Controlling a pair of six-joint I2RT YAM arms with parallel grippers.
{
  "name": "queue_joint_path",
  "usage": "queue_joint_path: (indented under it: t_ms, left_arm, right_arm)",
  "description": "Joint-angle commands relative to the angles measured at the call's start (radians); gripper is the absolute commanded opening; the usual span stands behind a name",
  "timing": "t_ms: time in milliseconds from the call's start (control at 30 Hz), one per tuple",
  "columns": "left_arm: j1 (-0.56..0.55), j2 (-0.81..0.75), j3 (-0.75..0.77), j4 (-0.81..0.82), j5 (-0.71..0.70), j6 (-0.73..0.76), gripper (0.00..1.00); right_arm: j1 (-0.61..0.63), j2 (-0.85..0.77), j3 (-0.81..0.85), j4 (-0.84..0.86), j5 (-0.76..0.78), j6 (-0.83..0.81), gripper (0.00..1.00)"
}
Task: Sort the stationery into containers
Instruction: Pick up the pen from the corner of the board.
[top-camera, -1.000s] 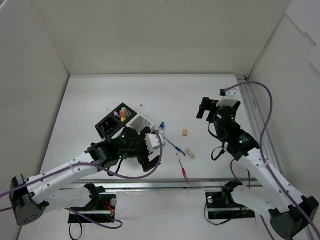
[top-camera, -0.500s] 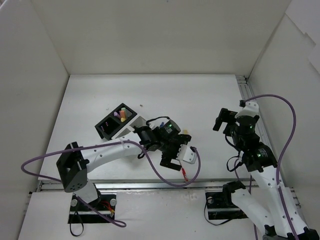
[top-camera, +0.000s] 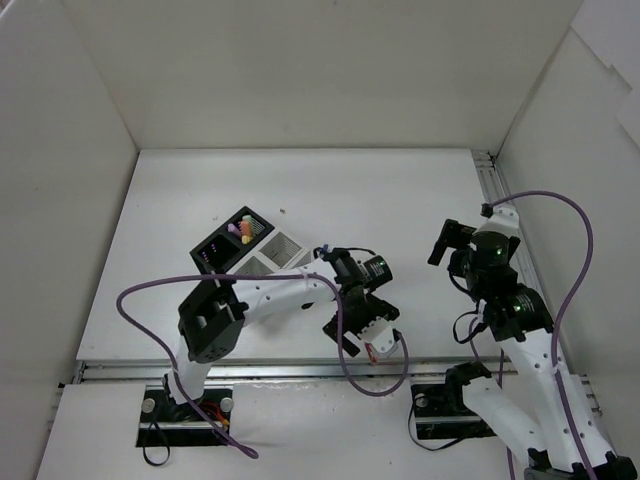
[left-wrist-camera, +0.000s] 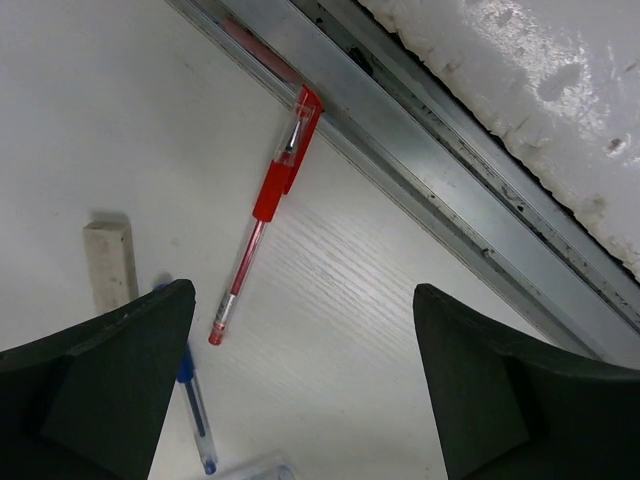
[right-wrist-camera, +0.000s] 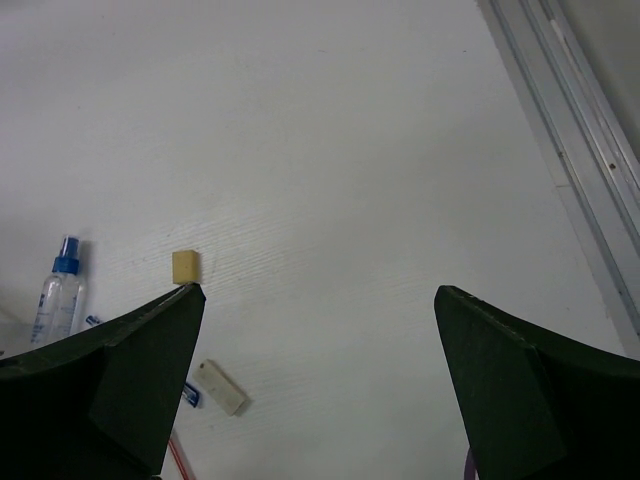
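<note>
My left gripper (top-camera: 362, 330) is open and empty, low over the table near the front rail. In the left wrist view (left-wrist-camera: 305, 400) a red pen (left-wrist-camera: 265, 190) lies ahead between the fingers, with a long beige eraser (left-wrist-camera: 108, 262) and a blue pen (left-wrist-camera: 193, 405) by the left finger. My right gripper (top-camera: 447, 243) is open and empty, held above the table's right side (right-wrist-camera: 320, 380). Its view shows a small yellow eraser (right-wrist-camera: 185, 266), the long eraser (right-wrist-camera: 221, 387) and the blue-capped bottle (right-wrist-camera: 55, 290). The black box (top-camera: 215, 252) holds pastel highlighters (top-camera: 243, 230); the white slatted box (top-camera: 277, 252) is beside it.
A metal rail (left-wrist-camera: 420, 170) runs along the table's front edge just past the red pen's cap. Another rail (top-camera: 505, 230) runs along the right side. White walls enclose the table on three sides.
My left arm has swung right, from over the white box to over the pens near the front rail. My right arm has drawn back to the right and sunk a little.
</note>
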Motion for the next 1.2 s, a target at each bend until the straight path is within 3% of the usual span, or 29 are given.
queue_joint_path:
  t_ms: [0, 167, 433, 933, 1167]
  left_arm:
    - [-0.008, 0.026, 0.091, -0.052, 0.048, 0.034, 0.85]
    - [-0.008, 0.080, 0.098, 0.069, 0.066, -0.025, 0.79]
    - [-0.017, 0.083, 0.006, 0.285, 0.086, -0.148, 0.48]
    - [-0.017, 0.157, -0.031, 0.228, 0.094, -0.082, 0.36]
    - [-0.017, 0.157, -0.039, 0.218, 0.114, -0.104, 0.15]
  right_arm:
    - [-0.012, -0.028, 0.033, -0.004, 0.110, 0.047, 0.98]
    - [-0.011, -0.012, 0.045, -0.016, 0.105, 0.036, 0.98]
    - [-0.012, 0.012, 0.045, -0.016, 0.082, 0.020, 0.98]
    - [-0.011, 0.032, 0.056, -0.016, 0.116, 0.017, 0.98]
    - [-0.011, 0.024, 0.058, -0.016, 0.133, 0.015, 0.98]
